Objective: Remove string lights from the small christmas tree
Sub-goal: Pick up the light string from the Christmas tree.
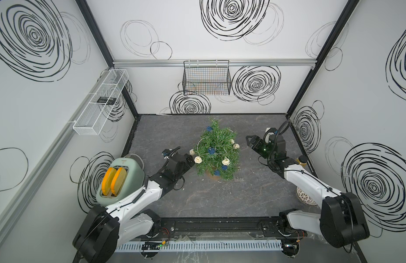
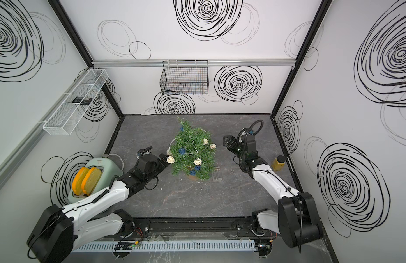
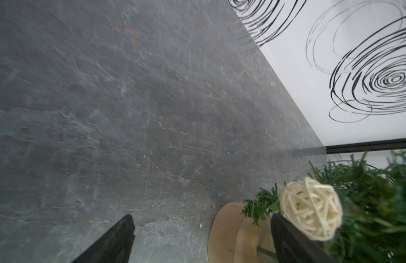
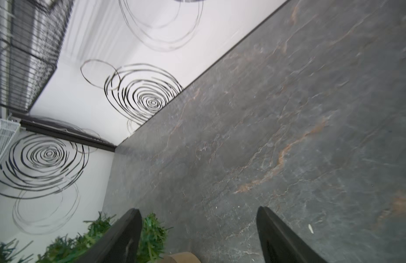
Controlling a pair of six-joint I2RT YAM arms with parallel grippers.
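Closest in, the left arm (image 1: 138, 195) and right arm (image 1: 311, 180) are leaning inward over the desk (image 1: 220, 193), one to each side of the tree, probably so that each can work its own side of the wire.

On the left wall a white basket (image 1: 99, 104) is holding a small dark item (image 1: 105, 100); which compartment it is in I cannot tell. Below it a toaster (image 1: 129, 173) is carrying two orange slices (image 1: 115, 180) upright in its slots.

The left gripper (image 3: 201, 216) is hanging low beside the tree, jaws spread wide and gripping nothing. A cream ball (image 3: 311, 209) is lying against the outside of one finger.

The tree (image 1: 216, 141) is standing in its pot (image 3: 224, 227) mid-desk. The lights (image 1: 226, 162) are looping around its branches from tip to base, so none of the task looks done.

Behind it a black wire basket (image 1: 206, 79) is hanging on the back wall, its contents not showing clearly.

The right gripper (image 4: 199, 208) is hovering apart from the tree, jaws open and empty. By the right wall a jar (image 2: 279, 162) is holding something yellowish, and a white woven bowl (image 1: 305, 198) is peeking from under the right arm.
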